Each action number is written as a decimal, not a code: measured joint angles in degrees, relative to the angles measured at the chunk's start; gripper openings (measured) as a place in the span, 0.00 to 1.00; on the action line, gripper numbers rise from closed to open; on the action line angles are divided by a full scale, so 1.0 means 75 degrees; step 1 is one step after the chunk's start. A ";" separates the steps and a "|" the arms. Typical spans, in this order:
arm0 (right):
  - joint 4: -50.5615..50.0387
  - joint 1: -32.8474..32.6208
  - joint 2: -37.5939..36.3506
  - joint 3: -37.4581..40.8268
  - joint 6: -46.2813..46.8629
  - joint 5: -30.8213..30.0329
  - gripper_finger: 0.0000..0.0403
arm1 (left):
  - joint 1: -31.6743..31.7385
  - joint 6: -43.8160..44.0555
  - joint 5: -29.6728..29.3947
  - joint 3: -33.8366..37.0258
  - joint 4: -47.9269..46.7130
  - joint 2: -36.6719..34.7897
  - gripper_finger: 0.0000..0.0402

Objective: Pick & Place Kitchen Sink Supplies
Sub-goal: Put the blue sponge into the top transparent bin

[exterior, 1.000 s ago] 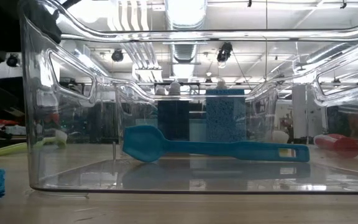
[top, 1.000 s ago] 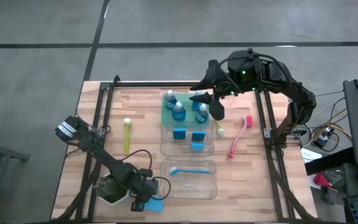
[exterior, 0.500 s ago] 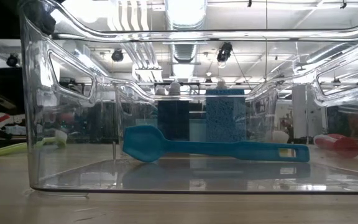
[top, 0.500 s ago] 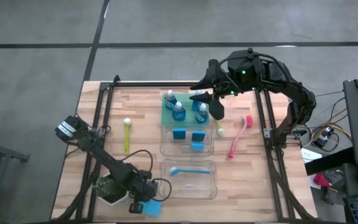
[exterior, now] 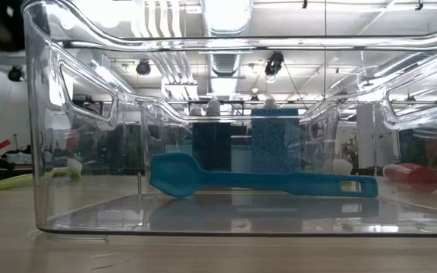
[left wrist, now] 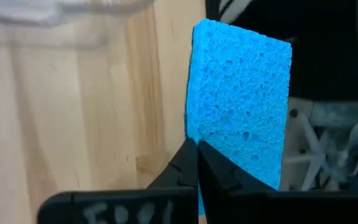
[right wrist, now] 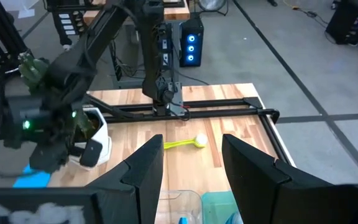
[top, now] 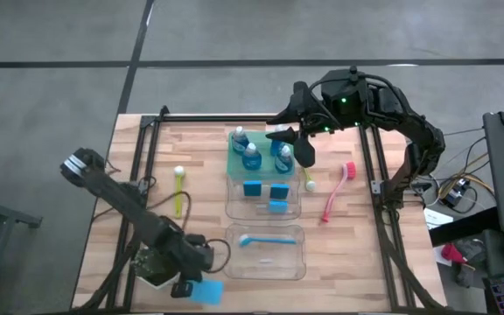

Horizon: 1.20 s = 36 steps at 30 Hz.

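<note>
High view puts the left gripper (top: 188,289) at seven o'clock, pinching a bright blue rectangular sponge (top: 206,291) by what seems only its edge; a swing could shake it loose. Right gripper (top: 297,143) hovers parted, one o'clock.

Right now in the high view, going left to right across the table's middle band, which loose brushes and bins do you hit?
Yellow-green brush → clear bin holding sponges → pink-red brush.

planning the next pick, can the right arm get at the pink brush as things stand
Probably yes. The pink brush lies alone on bare wood beside the clear bin, nothing over it. The right gripper hovers nearby above the green tray, its fingers open and empty.
</note>
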State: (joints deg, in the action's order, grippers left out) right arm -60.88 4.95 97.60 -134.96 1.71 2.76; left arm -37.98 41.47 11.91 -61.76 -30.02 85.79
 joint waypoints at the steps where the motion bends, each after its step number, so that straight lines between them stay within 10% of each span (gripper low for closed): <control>1: 0.0003 -0.0003 0.0000 0.0000 -0.0009 0.0000 0.40 | 0.0000 0.0083 -0.0134 0.0000 -0.0027 -0.0186 0.00; 16: 0.0444 0.0012 0.0000 0.0045 0.0298 0.0002 0.40 | 0.0621 0.0837 -0.4662 -0.0007 -0.0374 -0.2529 0.00; 24: 0.0907 0.0152 0.0000 0.0210 0.2068 0.0009 0.40 | 0.1486 -0.0655 -0.6827 -0.0525 -0.0387 -0.3109 0.00; 36: 0.0889 0.0384 0.0006 0.0563 0.3561 0.0483 0.51 | 0.3108 -0.3661 -0.7381 -0.1647 -0.0411 -0.3190 0.00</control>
State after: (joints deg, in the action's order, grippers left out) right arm -54.22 7.83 97.65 -130.73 28.42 6.39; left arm -14.66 14.00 -43.45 -74.11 -33.10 61.87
